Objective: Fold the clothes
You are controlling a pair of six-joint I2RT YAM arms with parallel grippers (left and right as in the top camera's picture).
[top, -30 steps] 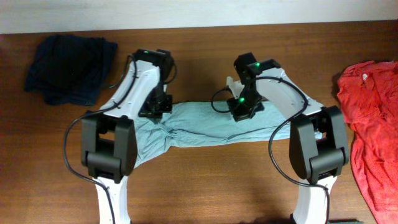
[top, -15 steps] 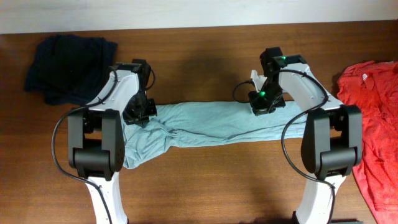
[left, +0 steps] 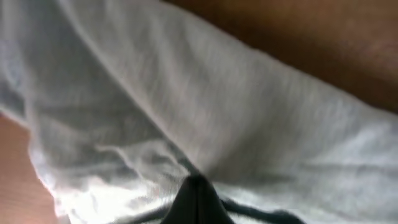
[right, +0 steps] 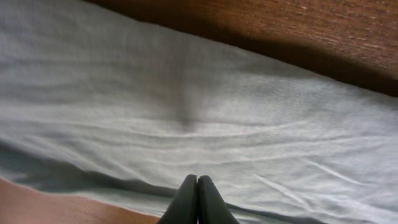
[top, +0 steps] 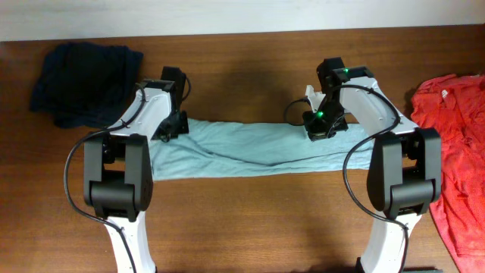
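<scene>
The pale grey-teal T-shirt (top: 250,152) lies as a long flat band across the middle of the table, stretched between my two arms. My left gripper (top: 173,125) is at its upper left end, shut, with cloth gathered round the fingertips (left: 198,186); the shirt (left: 249,124) fills the left wrist view. My right gripper (top: 320,127) is at the shirt's upper right end, also shut. Its fingertips (right: 197,183) press together just above the cloth (right: 186,93).
A dark navy garment (top: 83,80) lies crumpled at the back left. A red shirt (top: 455,152) lies spread along the right edge. Bare brown table (top: 250,220) shows in front of the T-shirt and between the arm bases.
Both arms moved apart, the left gripper going left and the right one going right. The bunched left part of the T-shirt was drawn out flat into a long band.
</scene>
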